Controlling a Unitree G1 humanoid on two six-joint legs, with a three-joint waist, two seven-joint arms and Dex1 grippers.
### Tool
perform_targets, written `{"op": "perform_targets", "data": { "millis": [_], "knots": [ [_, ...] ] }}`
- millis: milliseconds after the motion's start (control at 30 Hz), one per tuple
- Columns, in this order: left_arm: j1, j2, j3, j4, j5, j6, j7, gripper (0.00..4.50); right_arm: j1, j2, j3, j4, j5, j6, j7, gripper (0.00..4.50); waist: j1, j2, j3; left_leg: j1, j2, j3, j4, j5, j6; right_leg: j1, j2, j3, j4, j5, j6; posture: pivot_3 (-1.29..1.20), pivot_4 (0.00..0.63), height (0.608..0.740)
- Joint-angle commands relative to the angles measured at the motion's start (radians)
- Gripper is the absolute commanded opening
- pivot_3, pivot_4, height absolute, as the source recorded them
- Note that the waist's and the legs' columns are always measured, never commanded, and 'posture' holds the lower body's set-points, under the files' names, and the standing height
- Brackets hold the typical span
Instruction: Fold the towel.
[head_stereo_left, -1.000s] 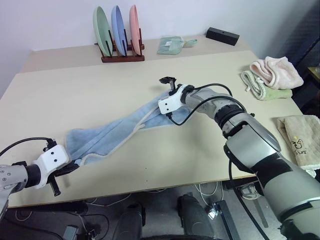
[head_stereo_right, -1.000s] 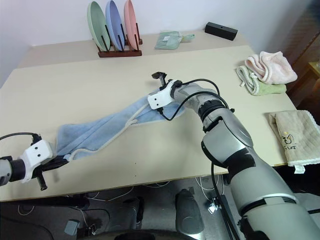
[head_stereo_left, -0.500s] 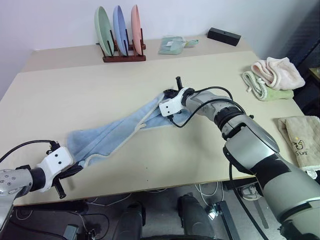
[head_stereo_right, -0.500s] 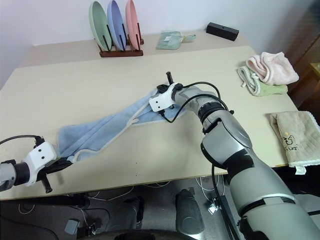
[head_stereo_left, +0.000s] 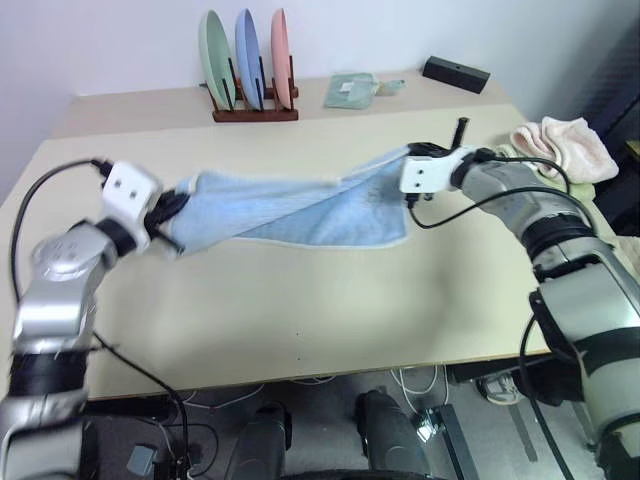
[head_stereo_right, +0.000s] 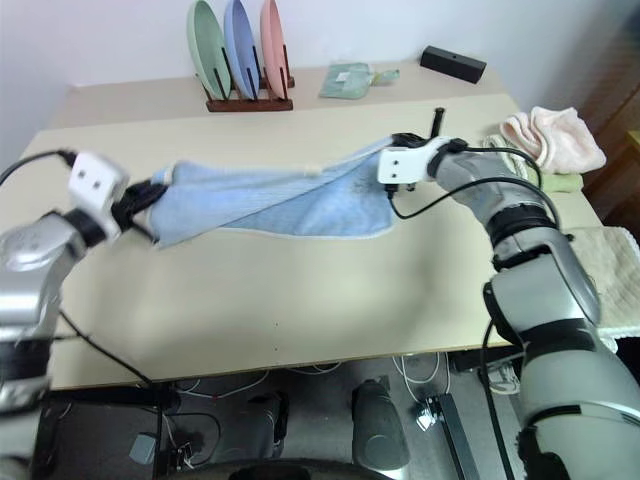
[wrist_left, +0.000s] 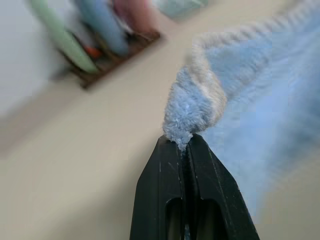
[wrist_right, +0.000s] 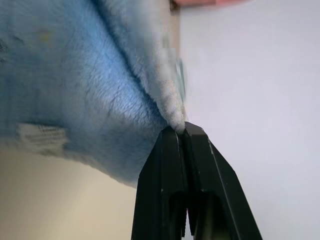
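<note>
Both grippers are clamped on the towel: the left gripper pinches one end, the right gripper pinches the other. The towel hangs stretched between them above the table, sagging in the middle. Farther back there's a plate rack and a black box.

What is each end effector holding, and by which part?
Both hold the light blue towel: left end effector pinches one end's edge, right end effector the opposite end's edge.

Even bright indoor light, soft shadows; left wrist view background motion-blurred (plates smeared).
</note>
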Motion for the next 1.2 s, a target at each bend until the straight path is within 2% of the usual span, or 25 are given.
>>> {"op": "perform_targets", "data": {
  "millis": [33, 167, 233, 300, 367, 467, 567, 633, 733, 867, 1067, 1200],
  "knots": [
    [-0.264, -0.019, -0.038, 0.291, 0.102, -0.183, 0.112, 0.0, -0.128, -0.039, -0.03, -0.002, -0.008, 0.032, -0.04, 0.04, 0.001, 0.0, 0.001, 0.0, 0.0, 0.0, 0.0, 0.0, 0.0, 0.0, 0.0, 0.0, 0.0, 0.0, 0.001, 0.0, 0.15, 0.74],
    [-0.554, -0.038, -0.043, 0.599, 0.146, -0.368, 0.229, 0.0, -0.251, -0.072, -0.043, 0.012, -0.012, 0.05, -0.077, 0.04, -0.008, 0.0, 0.001, -0.013, -0.001, 0.0, 0.001, 0.004, -0.007, -0.013, -0.002, 0.0, 0.0, 0.002, 0.002, 0.0, 0.15, 0.74],
    [-0.642, -0.03, -0.032, 0.694, 0.15, -0.435, 0.269, 0.0, -0.294, -0.088, -0.064, 0.001, 0.009, 0.042, -0.069, 0.04, -0.008, 0.0, 0.001, -0.016, -0.002, 0.002, -0.001, 0.004, -0.008, -0.017, -0.003, 0.0, -0.002, 0.002, 0.003, 0.0, 0.15, 0.74],
    [-0.664, -0.019, -0.019, 0.741, 0.128, -0.46, 0.244, 0.0, -0.299, -0.099, -0.087, -0.023, 0.04, 0.018, -0.028, 0.04, -0.008, 0.0, 0.001, -0.016, -0.002, 0.004, -0.002, 0.004, -0.008, -0.017, -0.004, 0.0, -0.003, 0.002, 0.005, 0.0, 0.15, 0.74],
    [-0.626, 0.003, -0.013, 0.731, 0.099, -0.462, 0.159, 0.0, -0.249, -0.116, -0.129, -0.095, 0.115, -0.024, 0.077, 0.04, -0.009, 0.0, 0.001, -0.016, -0.002, 0.006, -0.003, 0.004, -0.007, -0.017, -0.005, 0.0, -0.004, 0.001, 0.006, 0.0, 0.15, 0.74],
    [-0.482, 0.043, -0.013, 0.618, 0.049, -0.418, 0.001, 0.0, -0.079, -0.144, -0.193, -0.3, 0.272, -0.025, 0.292, 0.04, -0.012, 0.0, 0.0, -0.015, -0.002, 0.006, -0.002, 0.004, -0.007, -0.014, -0.005, 0.0, -0.004, 0.001, 0.006, 0.0, 0.15, 0.74],
    [-0.222, 0.077, 0.01, 0.356, -0.051, -0.299, -0.156, 0.0, 0.22, -0.197, -0.245, -0.663, 0.458, 0.108, 0.518, 0.04, -0.009, 0.0, 0.0, -0.014, -0.001, 0.005, 0.002, 0.003, -0.006, -0.011, -0.005, 0.0, -0.002, 0.001, 0.007, 0.0, 0.15, 0.74],
    [-0.067, 0.098, 0.026, 0.196, -0.099, -0.23, -0.211, 0.0, 0.389, -0.238, -0.28, -0.87, 0.545, 0.226, 0.621, 0.04, -0.005, 0.0, 0.001, -0.016, -0.002, 0.005, 0.003, 0.003, -0.006, -0.012, -0.005, 0.0, -0.001, 0.002, 0.008, 0.0, 0.15, 0.74],
    [0.27, 0.157, 0.063, -0.086, -0.191, -0.101, -0.328, 0.0, 0.724, -0.342, -0.36, -1.208, 0.73, 0.477, 0.78, 0.04, 0.004, 0.0, 0.001, -0.019, -0.002, 0.004, 0.005, 0.002, -0.004, -0.015, -0.005, 0.0, 0.001, 0.002, 0.007, 0.0, 0.15, 0.74],
    [0.553, 0.228, 0.128, -0.308, -0.271, 0.062, -0.387, 0.0, 1.007, -0.456, -0.48, -1.459, 0.858, 0.718, 0.878, 0.04, 0.016, 0.0, 0.001, -0.014, -0.001, 0.004, 0.006, 0.0, -0.001, -0.009, -0.005, 0.0, 0.0, 0.003, 0.006, 0.0, 0.15, 0.74],
    [0.772, 0.295, 0.217, -0.474, -0.354, 0.228, -0.446, 0.0, 1.22, -0.522, -0.655, -1.646, 0.995, 0.938, 0.965, 0.04, 0.034, -0.001, 0.0, -0.01, 0.001, 0.005, 0.015, 0.0, -0.001, -0.001, -0.004, -0.001, -0.001, 0.0, 0.001, 0.0, 0.15, 0.74],
    [0.804, 0.305, 0.236, -0.494, -0.371, 0.274, -0.453, 0.0, 1.212, -0.524, -0.675, -1.637, 0.977, 0.95, 0.963, 0.04, 0.046, -0.001, 0.0, -0.011, 0.001, 0.005, 0.016, 0.0, 0.0, 0.002, -0.004, -0.002, -0.004, 0.001, -0.001, 0.0, 0.15, 0.74]
  ]
}}
